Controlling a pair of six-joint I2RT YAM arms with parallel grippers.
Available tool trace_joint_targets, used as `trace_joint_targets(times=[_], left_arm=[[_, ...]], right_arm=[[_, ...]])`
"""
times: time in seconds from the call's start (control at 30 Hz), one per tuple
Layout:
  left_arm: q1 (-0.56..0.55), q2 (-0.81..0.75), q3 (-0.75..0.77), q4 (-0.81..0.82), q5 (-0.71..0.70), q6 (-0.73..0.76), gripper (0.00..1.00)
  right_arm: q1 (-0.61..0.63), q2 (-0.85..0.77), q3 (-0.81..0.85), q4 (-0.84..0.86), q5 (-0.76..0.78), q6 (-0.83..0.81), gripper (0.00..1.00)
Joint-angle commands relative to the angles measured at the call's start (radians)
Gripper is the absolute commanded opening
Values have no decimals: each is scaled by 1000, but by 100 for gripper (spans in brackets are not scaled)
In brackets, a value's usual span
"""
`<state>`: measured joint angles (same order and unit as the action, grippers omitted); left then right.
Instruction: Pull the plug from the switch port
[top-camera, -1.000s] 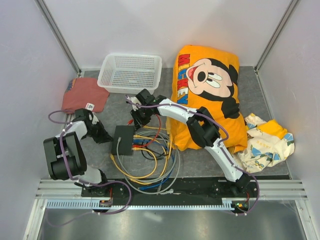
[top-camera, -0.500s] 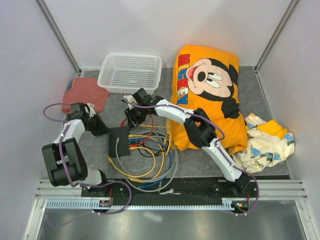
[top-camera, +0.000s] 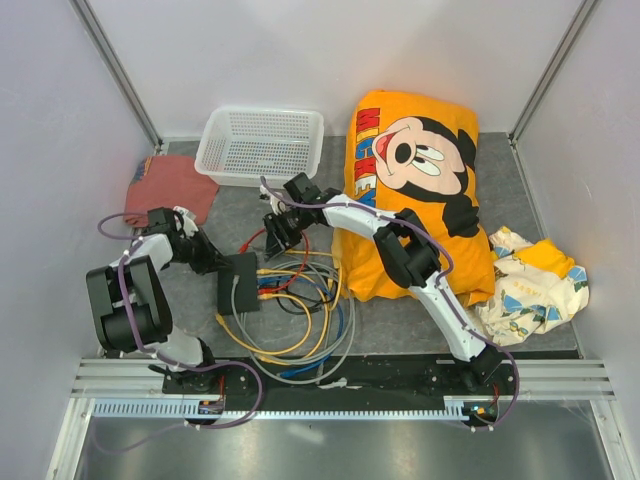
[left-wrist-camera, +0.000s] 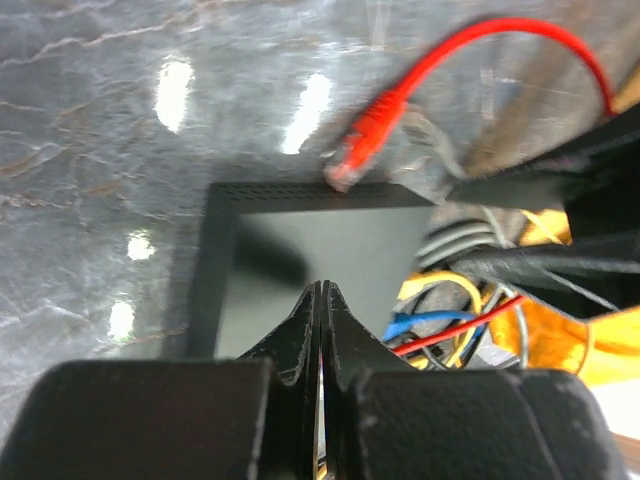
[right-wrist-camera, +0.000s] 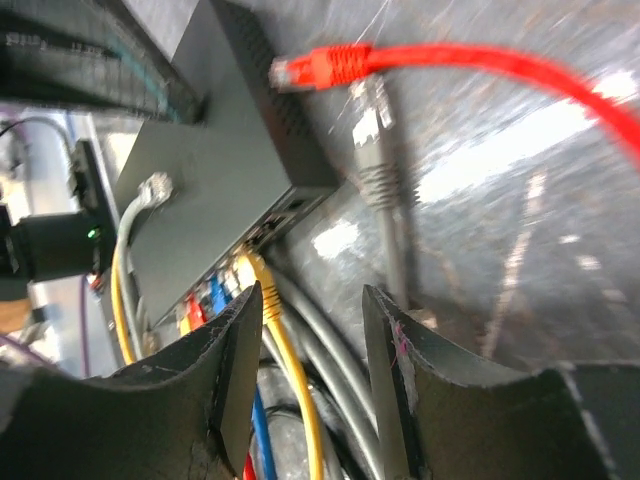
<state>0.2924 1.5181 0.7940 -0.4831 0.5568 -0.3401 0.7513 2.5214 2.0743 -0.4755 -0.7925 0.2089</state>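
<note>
The flat black switch (top-camera: 240, 282) lies on the grey mat, with yellow, blue and red cables plugged into its right side. My left gripper (top-camera: 207, 263) is shut and empty, its tips at the switch's left edge; in the left wrist view the gripper (left-wrist-camera: 320, 292) sits over the switch top (left-wrist-camera: 330, 245). My right gripper (top-camera: 277, 233) is open and empty just right of the switch, by its back right corner. In the right wrist view the gripper (right-wrist-camera: 312, 300) hovers over a plugged yellow plug (right-wrist-camera: 252, 272) and grey cables. A loose red plug (right-wrist-camera: 318, 68) and a loose grey plug (right-wrist-camera: 373, 150) lie by the switch (right-wrist-camera: 215, 170).
A tangle of yellow, grey, blue and red cables (top-camera: 300, 320) lies right of and in front of the switch. A white mesh basket (top-camera: 260, 145) stands behind, a red cloth (top-camera: 168, 188) at the left, an orange Mickey pillow (top-camera: 415, 190) and a patterned cloth (top-camera: 530, 280) at the right.
My left gripper swung out to the left and came back against the switch's left edge. My right gripper shifted left, then right again. The switch slid slightly left.
</note>
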Motion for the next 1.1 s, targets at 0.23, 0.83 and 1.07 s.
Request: trace_joint_targets(times=[0.23,0.83,1.07], left_arm=[[1,113,53,-6,-67,-14,2],[1,105,27,-6,-84,-5,2],[-1,82,14,-6,-87,-5,2]], right_arm=[[17,-46,-51,86,-146,90,54],[45,7,-48,112,-128,135,51],[72,2,-31,44,13,75,47]])
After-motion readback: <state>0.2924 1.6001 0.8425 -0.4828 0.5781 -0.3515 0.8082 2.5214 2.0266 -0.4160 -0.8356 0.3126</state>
